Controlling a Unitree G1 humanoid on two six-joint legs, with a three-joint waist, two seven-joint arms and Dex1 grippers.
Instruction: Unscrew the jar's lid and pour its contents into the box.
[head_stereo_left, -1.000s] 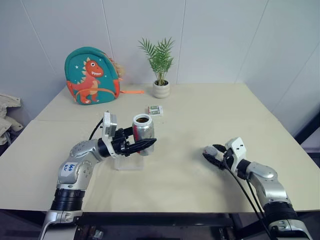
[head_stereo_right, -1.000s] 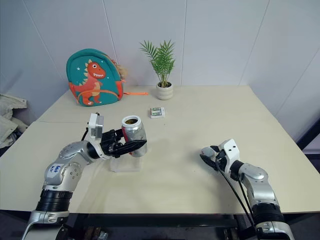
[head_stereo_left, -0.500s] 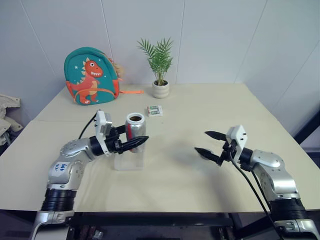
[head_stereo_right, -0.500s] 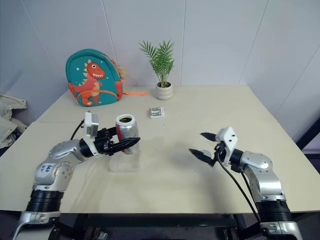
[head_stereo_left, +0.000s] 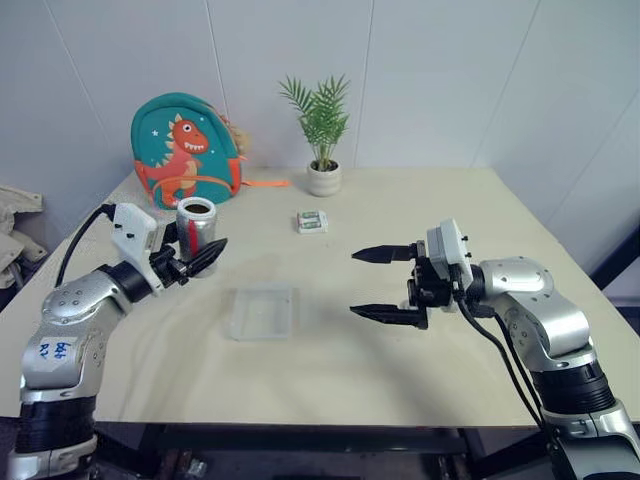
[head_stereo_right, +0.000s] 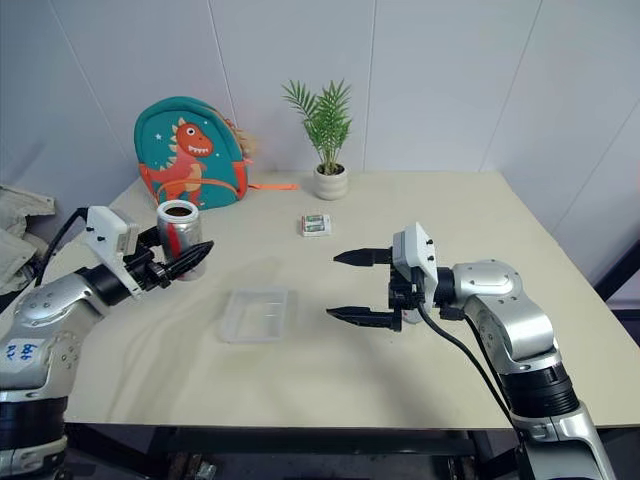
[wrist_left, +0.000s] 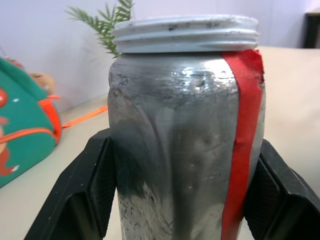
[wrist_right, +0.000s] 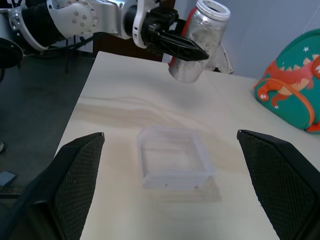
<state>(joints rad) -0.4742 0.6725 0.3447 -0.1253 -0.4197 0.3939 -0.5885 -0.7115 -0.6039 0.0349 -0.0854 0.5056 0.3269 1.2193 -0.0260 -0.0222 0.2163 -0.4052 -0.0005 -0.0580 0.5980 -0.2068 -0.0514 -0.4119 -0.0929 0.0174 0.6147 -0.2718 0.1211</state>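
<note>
Now the left gripper (head_stereo_left: 200, 262) is clamped on the jar (head_stereo_left: 196, 222), one black finger on each side of its silvery body, holding it upright in the air above the table (head_stereo_left: 420, 230). From the box (head_stereo_left: 263, 312), the jar sits at about ten o'clock and well apart, over the left part of the tabletop. Its mouth is uncovered, showing a threaded rim and something dark inside; a red strip runs down its side in the left wrist view. The box lies flat on the table near the middle, clear and shallow, with nothing visible in it.

The right gripper (head_stereo_left: 382, 285) hangs in the air at roughly three o'clock from the box, its two fingers spread wide apart and pointing toward the box, gripping nothing.

Further back, a small white-and-green packet (head_stereo_left: 311, 222) lies at about one o'clock from the box. A potted plant (head_stereo_left: 321, 135) stands at the far edge, with a teal dinosaur backpack (head_stereo_left: 181, 150) to its nine o'clock.
</note>
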